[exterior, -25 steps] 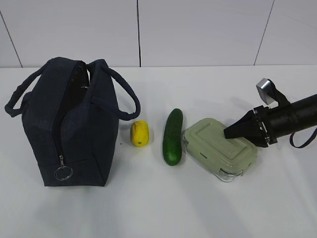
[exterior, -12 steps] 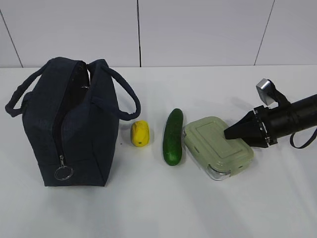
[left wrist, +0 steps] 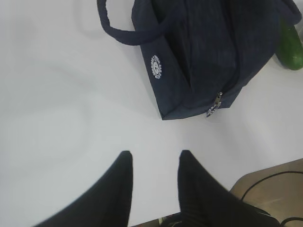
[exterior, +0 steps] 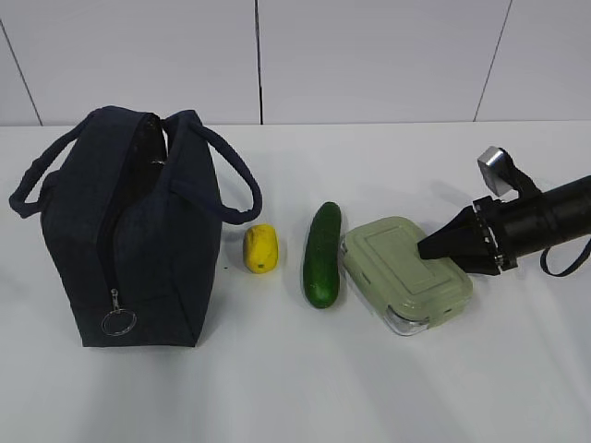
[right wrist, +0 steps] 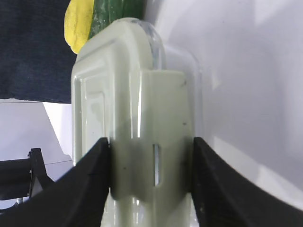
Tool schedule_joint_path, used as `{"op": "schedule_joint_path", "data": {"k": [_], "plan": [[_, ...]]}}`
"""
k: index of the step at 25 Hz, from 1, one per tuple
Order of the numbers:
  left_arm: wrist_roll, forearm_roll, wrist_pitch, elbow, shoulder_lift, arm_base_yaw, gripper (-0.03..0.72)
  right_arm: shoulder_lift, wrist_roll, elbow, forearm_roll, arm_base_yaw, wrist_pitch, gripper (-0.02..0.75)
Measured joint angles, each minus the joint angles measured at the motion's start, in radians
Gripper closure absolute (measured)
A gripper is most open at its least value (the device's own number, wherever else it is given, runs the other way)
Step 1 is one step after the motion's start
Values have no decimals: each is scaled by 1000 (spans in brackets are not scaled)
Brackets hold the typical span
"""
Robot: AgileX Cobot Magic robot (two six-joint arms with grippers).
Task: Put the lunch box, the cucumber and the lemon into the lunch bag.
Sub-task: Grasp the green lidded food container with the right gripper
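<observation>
The lunch box is sitting on the white tabletop at the right end of the row, its pale green lid on top and clear glass showing along its near corner. The right gripper is reaching in from the right, and in the right wrist view its two black fingers are pressing against both sides of the lid's snap tab (one finger on each side, no gap showing), so it is closed around the lunch box. The box's far end is lying just beside the cucumber, which is stretching front to back on the tabletop. Left of the cucumber, near but apart, the lemon is resting. Further left the lunch bag is standing upright, its top gaping open between two loop handles, with a metal ring pull hanging low on the zipper at its near end. The lemon is lying close under the bag's right handle. In the left wrist view the left gripper is hovering over bare tabletop with its fingers spread apart and nothing between them, the bag and its round white logo lying ahead of it.
</observation>
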Motion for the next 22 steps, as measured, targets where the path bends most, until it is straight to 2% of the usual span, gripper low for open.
{"op": "schedule_joint_path", "data": {"k": [4, 10, 16, 22], "plan": [[31, -61, 4, -115, 204, 0, 426, 0, 2, 0, 0, 0, 0, 351], [146, -209, 67, -309, 494, -18, 318, 0, 4, 0, 0, 0, 2, 351], [163, -220, 68, -475, 718, -91, 295, 0, 4, 0, 0, 0, 3, 351], [162, -188, 60, -558, 869, -103, 295, 0, 6, 0, 0, 0, 4, 351]]}}
